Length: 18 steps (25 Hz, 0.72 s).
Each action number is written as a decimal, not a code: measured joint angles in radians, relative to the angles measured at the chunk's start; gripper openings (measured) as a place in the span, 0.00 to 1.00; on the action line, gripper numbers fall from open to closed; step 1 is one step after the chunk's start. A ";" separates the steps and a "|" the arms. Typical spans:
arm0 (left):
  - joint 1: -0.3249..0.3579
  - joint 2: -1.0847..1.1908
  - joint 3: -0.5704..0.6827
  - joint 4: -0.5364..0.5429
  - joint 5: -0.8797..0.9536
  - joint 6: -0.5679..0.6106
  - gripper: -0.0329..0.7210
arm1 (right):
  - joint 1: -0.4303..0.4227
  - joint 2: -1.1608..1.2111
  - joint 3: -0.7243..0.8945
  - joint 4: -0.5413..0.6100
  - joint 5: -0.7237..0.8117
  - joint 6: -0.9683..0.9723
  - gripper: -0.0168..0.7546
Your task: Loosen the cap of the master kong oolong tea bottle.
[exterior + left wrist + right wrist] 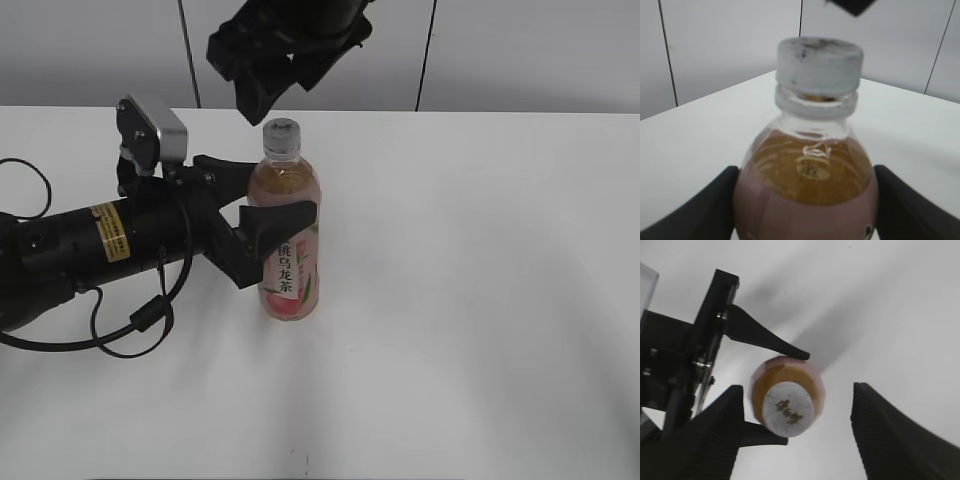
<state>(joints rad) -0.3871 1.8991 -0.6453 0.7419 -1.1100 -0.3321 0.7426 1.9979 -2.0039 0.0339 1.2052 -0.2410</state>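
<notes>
The master kong oolong tea bottle [288, 245] stands upright on the white table, with amber tea and a pink label. Its white cap [281, 136] sits on top and shows dark print in the right wrist view [788, 408]. My left gripper [262, 215] is shut on the bottle's body from the left; both fingers press its sides in the left wrist view [805, 205]. The cap fills the upper middle of that view [819, 62]. My right gripper [262, 85] hangs open just above and behind the cap; its fingers [797, 435] spread wide on either side of the bottle top [786, 390].
The white table [480, 300] stretches to the right and front of the bottle. A black cable [130, 320] loops on the table under the left arm. A grey panelled wall [520, 50] stands behind.
</notes>
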 joint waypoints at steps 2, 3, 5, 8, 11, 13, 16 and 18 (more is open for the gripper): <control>0.000 0.000 0.000 0.000 0.000 0.000 0.67 | 0.000 0.000 0.000 0.044 0.004 0.031 0.66; 0.000 0.000 0.000 0.001 -0.001 0.000 0.67 | 0.000 0.000 0.000 0.058 0.007 0.047 0.66; 0.000 0.000 0.000 0.009 -0.005 0.000 0.67 | 0.000 0.000 0.000 0.075 0.008 0.080 0.66; 0.000 0.001 0.000 0.025 -0.010 0.001 0.67 | 0.000 0.000 0.000 0.073 0.011 0.123 0.66; 0.000 0.001 0.000 0.054 -0.016 0.002 0.67 | 0.000 0.000 0.000 0.072 0.011 0.139 0.66; 0.000 0.001 0.000 0.081 -0.021 0.003 0.67 | 0.000 0.000 0.000 0.072 0.011 0.142 0.67; 0.000 0.001 0.000 0.124 -0.035 0.004 0.67 | 0.000 0.000 0.000 0.072 0.012 0.143 0.70; 0.000 0.001 0.000 0.150 -0.043 0.004 0.67 | 0.000 0.000 0.003 0.073 0.012 0.146 0.72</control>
<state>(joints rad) -0.3871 1.8998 -0.6453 0.8917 -1.1532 -0.3281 0.7426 1.9979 -2.0006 0.1065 1.2175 -0.0953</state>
